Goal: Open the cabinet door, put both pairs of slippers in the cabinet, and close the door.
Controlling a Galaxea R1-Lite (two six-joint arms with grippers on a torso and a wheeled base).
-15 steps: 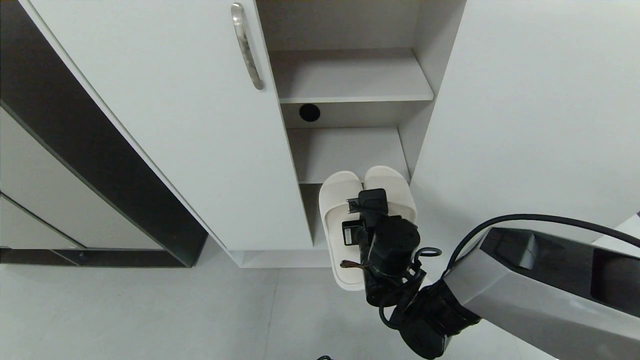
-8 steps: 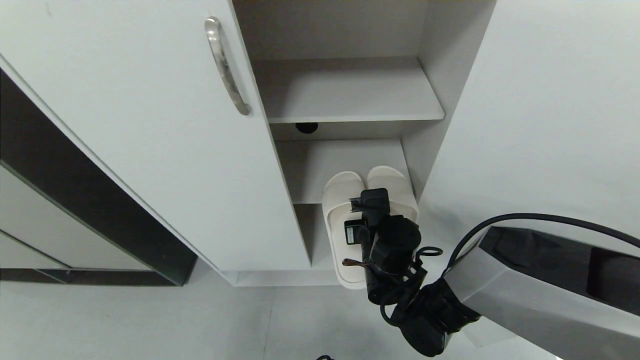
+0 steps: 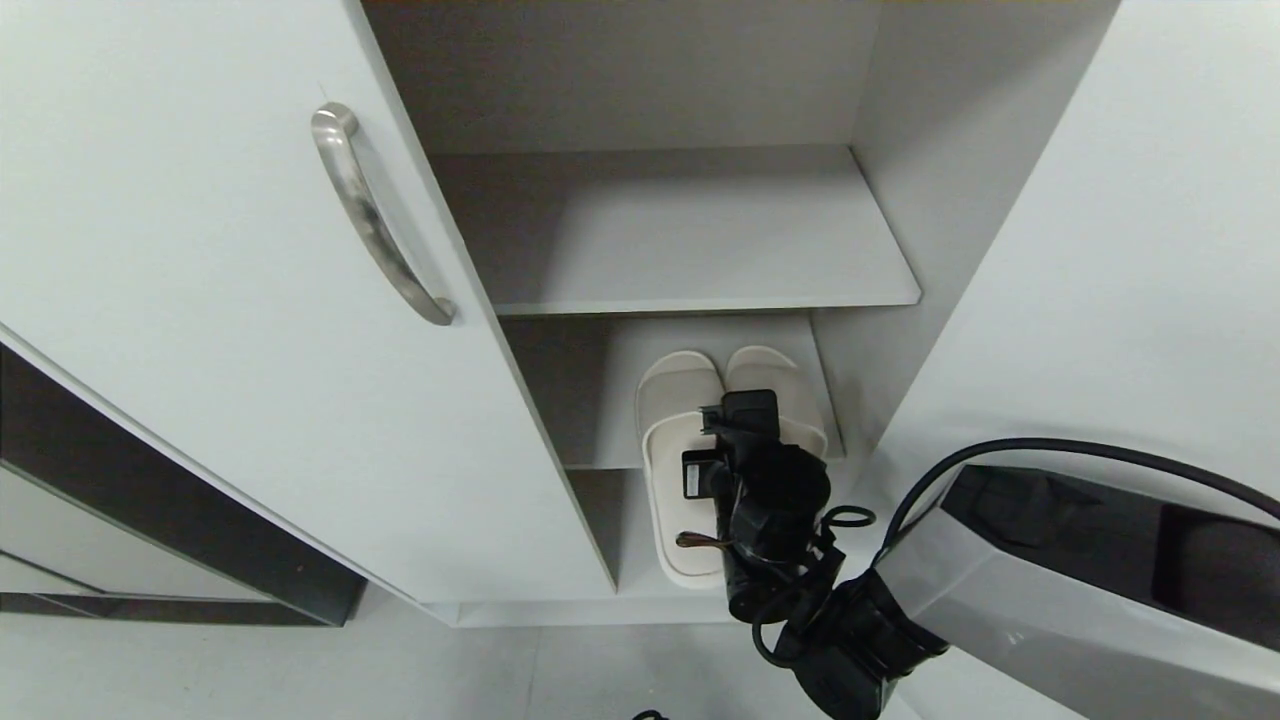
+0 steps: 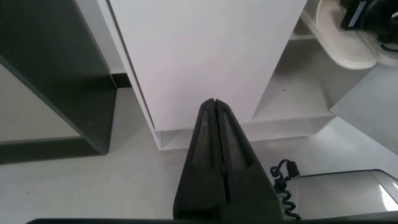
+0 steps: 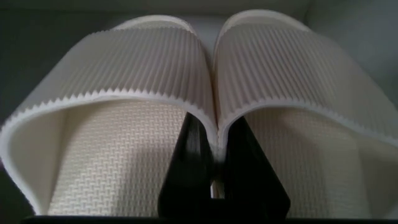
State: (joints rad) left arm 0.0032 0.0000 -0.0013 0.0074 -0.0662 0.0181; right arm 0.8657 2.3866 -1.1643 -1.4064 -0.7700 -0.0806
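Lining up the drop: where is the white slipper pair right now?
Head view, centre-right: the slipper pair is pinched in the right gripper, toes in over the lower shelf, heels hanging out front, just right of the open door.

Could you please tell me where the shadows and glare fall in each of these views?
Head view: the cabinet is shaded behind the upper shelf, whose front edge is lit; the door handle carries a bright glint. Right wrist view: the ribbed straps of the slippers catch light, with darkness behind. Left wrist view: the cabinet door is evenly lit, without glare.
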